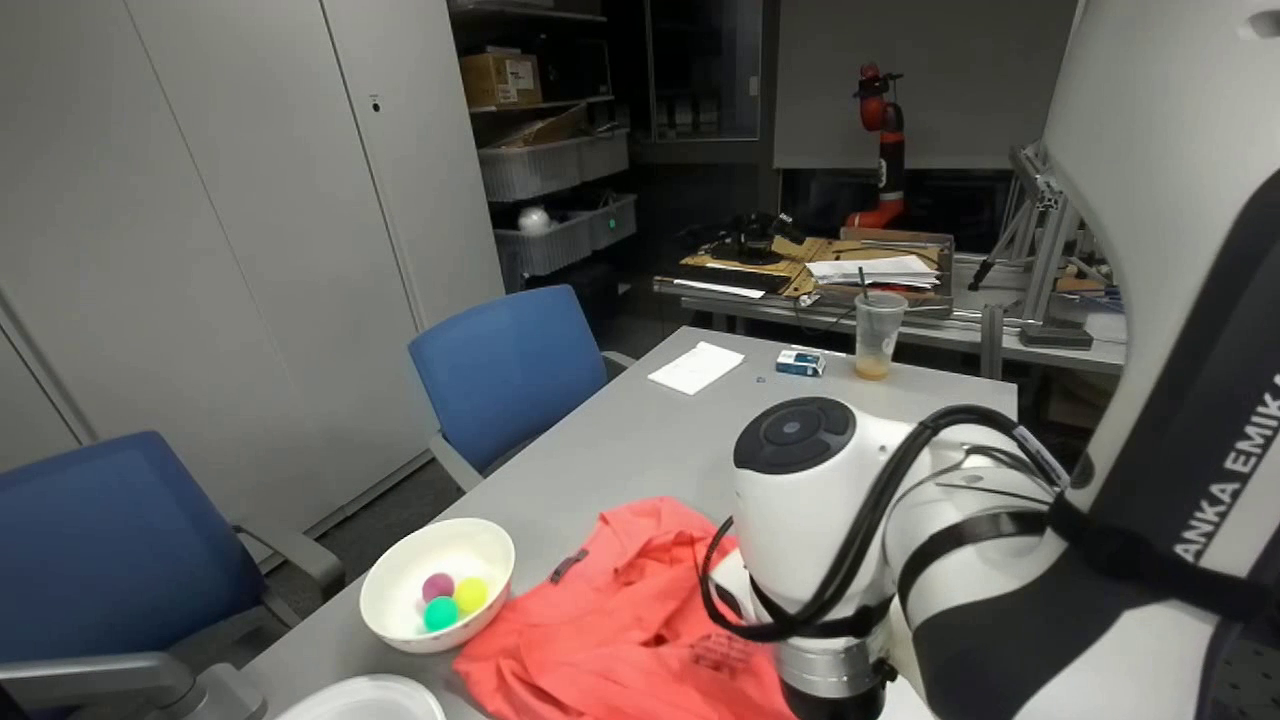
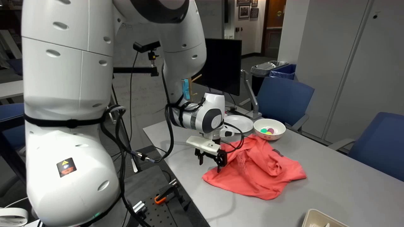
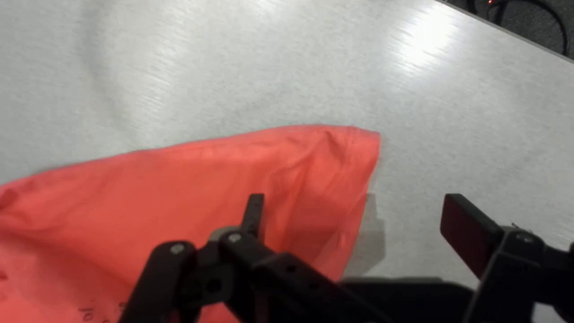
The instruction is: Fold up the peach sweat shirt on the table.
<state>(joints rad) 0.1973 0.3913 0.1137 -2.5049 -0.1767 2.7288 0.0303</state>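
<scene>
Crumpled sweatshirt (image 2: 258,167) on grey bench (image 2: 334,183), end effector (image 3: 356,211) released over its corner

On the smooth, light-grey bench top, in both exterior views: peach-coral cloth of soft look, nearly flat at the borders, gathered into deep, rounded folds at the middle, of irregular outline. At one side of it, a small dark strip (image 1: 568,566).

In the wrist view, one corner of the cloth, with narrow creases and a seam line close to the tip. Spread across the edge of this corner, black fingers (image 3: 468,237) of hard, angular form, set wide apart: one over the cloth, one over bare bench. Difficult to judge, whether touching or a little above.

Just beside the sweatshirt, a round white bowl (image 1: 400,560) with reddish decoration outside; in it, a purple ball (image 1: 438,587), a green ball (image 1: 440,613) and a yellow ball (image 1: 471,596). Close to the bowl, a round white plate (image 2: 239,122). Toward one end of the bench, in an exterior view, a clear, tapered cup (image 1: 878,335), a small blue-and-white packet (image 1: 800,362) and a flat white sheet of paper (image 1: 697,368).

As for writing: on the sweatshirt, dark printed lettering, too small and wrinkled to read. On the white arm (image 2: 69,90), large capitals (image 1: 1228,475), to be read "ANKA EMIK", then one letter cut at the border of the view. Lower on the arm, a dark square sticker (image 2: 66,167) with yellow warning triangle.
</scene>
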